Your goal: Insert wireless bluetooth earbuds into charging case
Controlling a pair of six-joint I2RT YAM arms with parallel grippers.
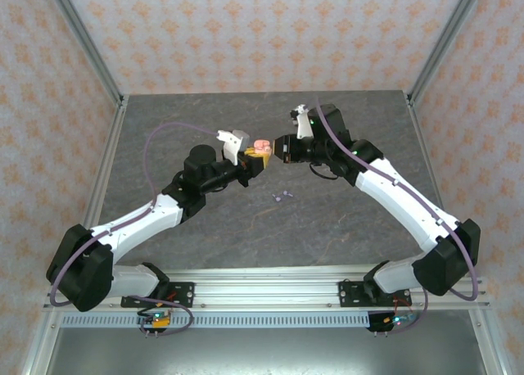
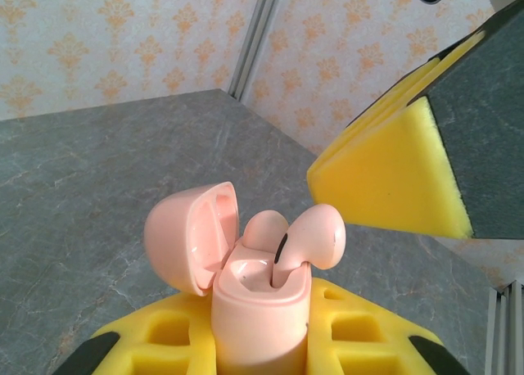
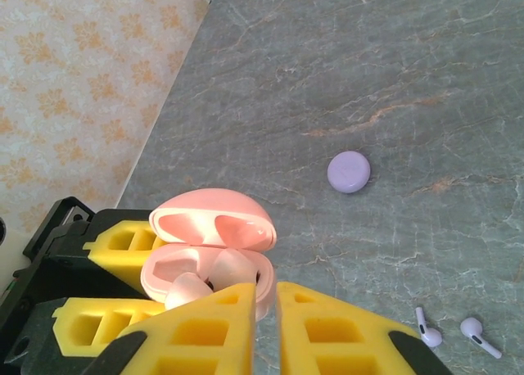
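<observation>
Just beside the open mouth of the salmon-pink rounded plastic charging case (image 2: 262, 309), the right pincer (image 3: 264, 303) is clenched. Its yellow foam pads (image 3: 327, 326) nearly meet, and nothing is visible between them. Pressed together like that, the tips work as a blunt pusher rather than a grasp, which would suit nudging an earbud down into its well. The left pincer (image 1: 255, 160) is clamped on the case's lower body and appears to hold it up off the grey marbled desk (image 1: 205, 228). The case's hinged lid (image 2: 192, 236) is thrown back, away from the right pincer, so the mouth is open to the approaching tips.

Two salmon-pink stemmed plastic earbuds are inside the case. The lower pink earbud (image 2: 264, 226) sits next to the lid. The higher pink earbud (image 2: 318, 236) is on the side away from the lid, with its bulb well above the case's rim, and it does not look fully seated. It probably wants a gentle press, since a hard one could tip it out.

Well apart from the case, a pair of light-purple stemmed plastic earbuds (image 3: 427, 332) lies loose on the desk. A light-purple round disc (image 3: 349, 171) rests apart from them.
</observation>
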